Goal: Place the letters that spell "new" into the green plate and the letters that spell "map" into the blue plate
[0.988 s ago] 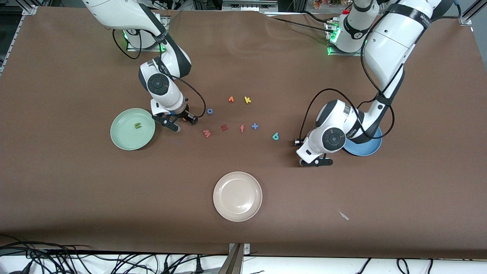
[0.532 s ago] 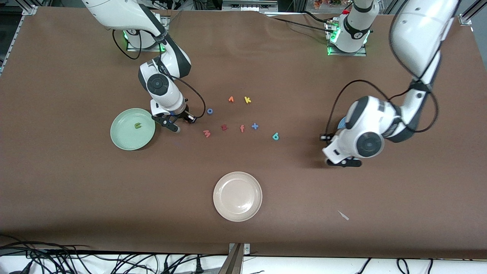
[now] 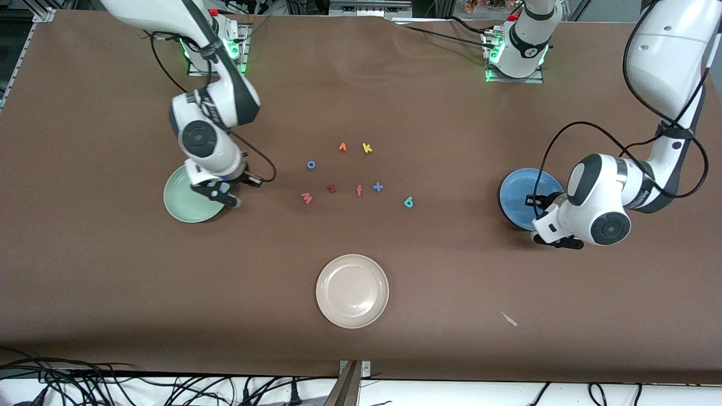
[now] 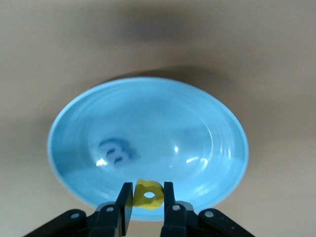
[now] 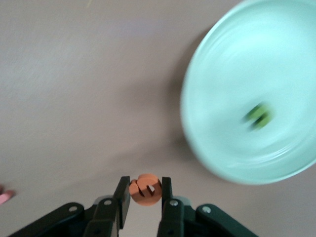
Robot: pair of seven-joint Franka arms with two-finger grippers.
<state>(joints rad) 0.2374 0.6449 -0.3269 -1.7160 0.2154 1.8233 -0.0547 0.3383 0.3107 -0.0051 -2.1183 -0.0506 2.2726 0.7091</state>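
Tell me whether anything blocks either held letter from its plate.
Nothing visible does. The right gripper holds the orange "e" beside the green plate, which holds only the "n". The left gripper holds the yellow "a" over the blue plate's rim; the "m" lies aside.

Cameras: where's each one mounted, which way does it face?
Front view: high across the table, facing both bases; both arms show, loose letters between the plates.
Left wrist view: on the left wrist, looking down at the blue plate; left pincer shut on the yellow "a".
Right wrist view: beside the green plate; right pincer shut on the orange "e".
Shared: both plates also appear in front.
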